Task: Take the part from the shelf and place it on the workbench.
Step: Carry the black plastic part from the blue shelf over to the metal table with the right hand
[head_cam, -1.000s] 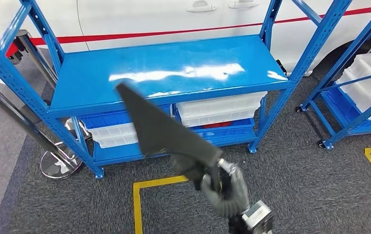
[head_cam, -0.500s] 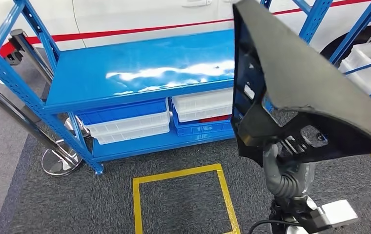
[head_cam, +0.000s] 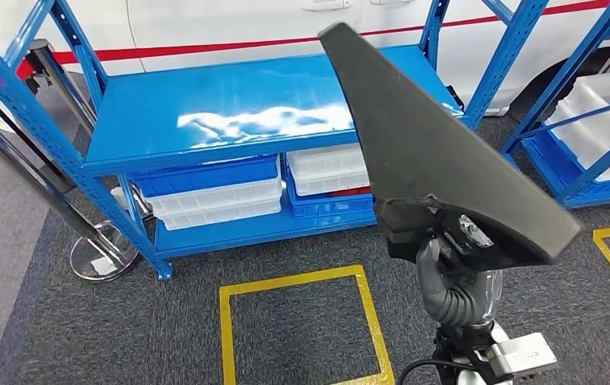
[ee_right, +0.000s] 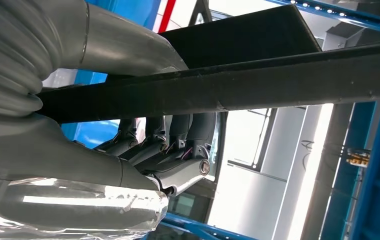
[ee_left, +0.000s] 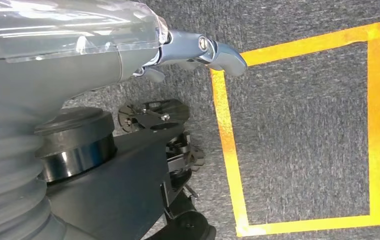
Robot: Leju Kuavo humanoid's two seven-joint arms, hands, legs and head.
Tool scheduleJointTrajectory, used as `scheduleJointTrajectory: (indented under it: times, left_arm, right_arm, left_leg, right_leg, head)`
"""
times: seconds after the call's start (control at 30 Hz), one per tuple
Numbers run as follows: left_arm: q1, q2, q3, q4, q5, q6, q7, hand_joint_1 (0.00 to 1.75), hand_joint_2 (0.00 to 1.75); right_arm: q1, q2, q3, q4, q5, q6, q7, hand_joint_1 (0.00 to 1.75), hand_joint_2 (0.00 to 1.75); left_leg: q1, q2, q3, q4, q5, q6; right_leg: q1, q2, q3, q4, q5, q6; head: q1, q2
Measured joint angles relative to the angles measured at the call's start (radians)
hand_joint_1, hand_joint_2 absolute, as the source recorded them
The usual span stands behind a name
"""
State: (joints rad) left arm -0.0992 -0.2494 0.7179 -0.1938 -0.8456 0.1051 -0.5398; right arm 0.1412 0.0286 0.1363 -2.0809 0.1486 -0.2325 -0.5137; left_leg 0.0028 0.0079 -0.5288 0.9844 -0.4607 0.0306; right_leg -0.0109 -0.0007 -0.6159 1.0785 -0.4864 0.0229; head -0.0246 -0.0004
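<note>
right hand (head_cam: 446, 269): fingers (ee_right: 165, 137) grip the black part (head_cam: 438, 160), raised before the blue shelf (head_cam: 229, 120) | left hand (ee_left: 198, 50): hangs over floor, fingers state cannot tell | two yellow squares (head_cam: 302, 329) on carpet, shelf top bare

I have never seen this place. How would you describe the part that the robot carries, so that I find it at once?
In front of the blue shelf rack, above a yellow floor square, the right hand holds the part up. It is a dark grey, matte wedge-shaped panel, the only black thing among blue shelves and white bins.
</note>
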Motion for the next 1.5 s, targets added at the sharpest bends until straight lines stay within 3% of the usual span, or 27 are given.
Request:
scheduleJointTrajectory:
  times: [0.07,0.13,0.17,0.27,0.33,0.43,0.47,0.53,0.6,0.63,0.67,0.7,0.77,0.83,0.97,1.03,1.1,1.13,1.17,1.2,1.27,1.33,1.43,1.5]
  left_arm:
    - [0.001,0.0,-0.001,0.0,0.0,0.002,0.0,0.0,1.75]
    - [0.004,0.0,-0.001,0.0,0.0,0.004,0.002,0.0,1.75]
    - [0.005,0.0,-0.001,0.0,0.0,0.005,0.004,0.0,1.75]
    - [0.007,0.001,-0.001,0.0,0.005,0.008,0.009,0.0,1.75]
    - [0.008,0.002,-0.001,0.0,0.009,0.009,0.01,0.0,1.75]
    - [0.014,0.006,-0.001,0.0,0.012,0.01,0.01,0.0,1.75]
    - [0.017,0.007,-0.001,0.0,0.012,0.011,0.01,0.0,1.75]
    - [0.021,0.009,-0.001,0.0,0.012,0.011,0.01,0.0,1.75]
    - [0.025,0.011,-0.001,0.0,0.011,0.01,0.01,0.0,1.75]
    - [0.028,0.013,-0.001,0.0,0.01,0.009,0.01,0.0,1.75]
    - [0.03,0.014,-0.001,0.0,0.009,0.008,0.01,0.0,1.75]
    - [0.033,0.016,-0.001,0.0,0.008,0.007,0.01,0.0,1.75]
    - [0.035,0.019,-0.001,0.0,0.008,0.006,0.01,0.0,1.75]
    - [0.035,0.023,-0.001,0.0,0.008,0.006,0.009,0.0,1.75]
    - [0.039,0.026,-0.001,0.0,0.007,0.006,0.009,0.0,1.75]
    - [0.039,0.026,-0.001,0.0,0.005,0.006,0.009,0.0,1.75]
    - [0.039,0.026,-0.001,0.0,0.001,0.007,0.01,0.0,1.75]
    - [0.039,0.026,-0.001,0.0,0.0,0.007,0.012,0.0,1.75]
    - [0.039,0.026,-0.001,0.0,-0.001,0.008,0.014,0.0,1.75]
    - [0.04,0.026,-0.001,0.0,-0.002,0.008,0.017,0.0,1.75]
    - [0.039,0.026,-0.001,0.0,-0.002,0.009,0.021,0.0,1.75]
    - [0.039,0.026,-0.001,0.0,-0.001,0.009,0.023,0.0,1.75]
    - [0.04,0.026,-0.001,0.0,0.0,0.009,0.023,0.0,1.75]
    - [0.041,0.026,-0.001,0.0,0.004,0.012,0.024,0.0,1.75]
  right_arm:
    - [-0.005,0.003,-0.001,0.005,0.0,0.001,0.0,1.75,1.75]
    - [-0.007,0.007,-0.006,0.011,-0.001,0.009,0.001,1.75,1.75]
    - [-0.007,0.01,-0.009,0.013,-0.002,0.014,0.001,1.75,1.75]
    - [-0.015,0.017,-0.015,0.021,-0.002,0.031,0.006,1.75,1.75]
    - [-0.022,0.024,-0.015,0.028,0.002,0.036,0.01,1.75,1.75]
    - [-0.034,0.035,-0.015,0.046,0.016,0.035,0.018,1.75,1.75]
    - [-0.042,0.038,-0.015,0.052,0.019,0.035,0.021,1.75,1.75]
    - [-0.056,0.043,-0.015,0.065,0.02,0.035,0.025,1.75,1.75]
    - [-0.069,0.046,-0.016,0.081,0.015,0.035,0.034,1.75,1.75]
    - [-0.075,0.047,-0.017,0.089,0.011,0.035,0.039,1.75,1.75]
    - [-0.08,0.046,-0.018,0.098,0.006,0.035,0.042,1.75,1.75]
    - [-0.085,0.046,-0.02,0.105,0.002,0.035,0.045,1.75,1.75]
    - [-0.092,0.046,-0.023,0.115,-0.005,0.035,0.046,1.75,1.75]
    - [-0.1,0.046,-0.026,0.123,-0.006,0.035,0.046,1.75,1.75]
    - [-0.108,0.046,-0.031,0.132,-0.007,0.036,0.046,1.75,1.75]
    - [-0.116,0.043,-0.033,0.136,-0.012,0.035,0.046,1.75,1.75]
    - [-0.129,0.036,-0.033,0.146,-0.024,0.035,0.05,1.75,1.75]
    - [-0.135,0.031,-0.033,0.153,-0.031,0.034,0.052,1.75,1.75]
    - [-0.141,0.027,-0.034,0.16,-0.037,0.034,0.055,1.75,1.75]
    - [-0.149,0.022,-0.034,0.167,-0.042,0.033,0.057,1.75,1.75]
    - [-0.165,0.012,-0.034,0.179,-0.053,0.033,0.058,1.75,1.75]
    - [-0.178,0.005,-0.033,0.19,-0.062,0.034,0.056,1.75,1.75]
    - [-0.188,-0.004,-0.033,0.21,-0.073,0.034,0.053,1.75,1.75]
    - [-0.202,-0.008,-0.031,0.223,-0.079,0.033,0.051,1.75,1.75]
  left_leg:
    - [0.0,0.001,-0.011,0.0,0.01,0.005]
    - [0.0,0.002,-0.026,0.006,0.015,0.003]
    - [0.0,0.001,-0.032,0.01,0.017,0.002]
    - [-0.001,0.001,-0.046,0.028,0.017,-0.006]
    - [-0.005,0.0,-0.055,0.037,0.018,-0.017]
    - [-0.003,-0.001,-0.061,0.04,0.023,-0.034]
    - [-0.002,-0.001,-0.068,0.053,0.011,-0.04]
    - [0.001,-0.002,-0.103,0.136,-0.051,-0.049]
    - [0.002,-0.003,-0.153,0.266,-0.122,-0.054]
    - [0.002,-0.003,-0.165,0.307,-0.137,-0.054]
    - [0.001,-0.003,-0.159,0.312,-0.134,-0.051]
    - [0.001,-0.003,-0.132,0.274,-0.112,-0.047]
    - [-0.003,-0.003,-0.044,0.128,-0.059,-0.031]
    - [-0.01,-0.003,0.005,0.033,-0.035,-0.019]
    - [-0.009,-0.001,0.003,0.007,-0.012,-0.005]
    - [-0.002,0.002,-0.003,-0.006,0.007,0.002]
    - [-0.003,0.003,-0.017,-0.005,0.016,0.005]
    - [-0.003,0.004,-0.025,-0.002,0.02,0.005]
    - [-0.003,0.004,-0.032,0.002,0.022,0.004]
    - [-0.002,0.003,-0.038,0.006,0.023,0.003]
    - [-0.002,0.003,-0.047,0.018,0.024,-0.001]
    - [-0.006,0.002,-0.056,0.03,0.024,-0.01]
    - [-0.008,0.001,-0.064,0.033,0.03,-0.027]
    - [-0.006,0.0,-0.077,0.059,0.006,-0.038]
  right_leg:
    - [-0.004,0.001,-0.048,0.118,-0.075,0.007]
    - [-0.007,0.0,-0.08,0.212,-0.111,0.013]
    - [-0.009,0.0,-0.073,0.21,-0.102,0.014]
    - [-0.012,0.0,0.033,0.03,-0.028,0.013]
    - [-0.009,0.002,0.067,-0.04,-0.012,0.001]
    - [-0.006,0.003,0.058,-0.042,0.0,-0.022]
    - [-0.007,0.002,0.055,-0.044,0.005,-0.03]
    - [-0.008,0.0,0.045,-0.047,0.015,-0.043]
    - [-0.006,-0.002,0.031,-0.046,0.024,-0.048]
    - [-0.004,-0.002,0.025,-0.046,0.028,-0.048]
    - [-0.002,-0.002,0.02,-0.045,0.032,-0.048]
    - [0.0,-0.001,0.017,-0.045,0.036,-0.047]
    - [0.003,-0.001,0.015,-0.045,0.041,-0.044]
    - [0.003,-0.001,0.012,-0.044,0.047,-0.036]
    - [0.001,-0.003,0.002,-0.038,0.047,-0.012]
    - [0.002,-0.001,-0.028,0.029,-0.006,-0.003]
    - [-0.001,0.001,-0.078,0.154,-0.079,0.004]
    - [-0.003,0.0,-0.094,0.204,-0.099,0.007]
    - [-0.004,0.0,-0.094,0.221,-0.1,0.009]
    - [-0.006,0.0,-0.074,0.197,-0.082,0.01]
    - [-0.009,-0.001,0.007,0.065,-0.031,0.01]
    - [-0.007,0.0,0.057,-0.031,-0.006,0.0]
    - [-0.003,0.001,0.054,-0.044,0.003,-0.02]
    - [-0.005,0.0,0.048,-0.048,0.013,-0.036]
  head:
    - [0.0,0.0]
    - [0.0,0.0]
    - [0.0,0.0]
    - [0.0,0.0]
    - [0.0,0.0]
    - [0.0,0.0]
    - [0.0,0.0]
    - [0.0,0.0]
    - [-0.001,0.0]
    - [-0.001,0.0]
    - [-0.001,0.0]
    - [-0.001,0.0]
    - [-0.001,0.0]
    - [-0.001,0.0]
    - [0.0,0.0]
    - [0.0,0.0]
    - [0.0,0.0]
    - [0.0,0.0]
    - [0.0,0.0]
    - [0.0,0.0]
    - [0.0,0.0]
    - [0.0,0.0]
    - [0.0,0.0]
    - [0.0,0.0]
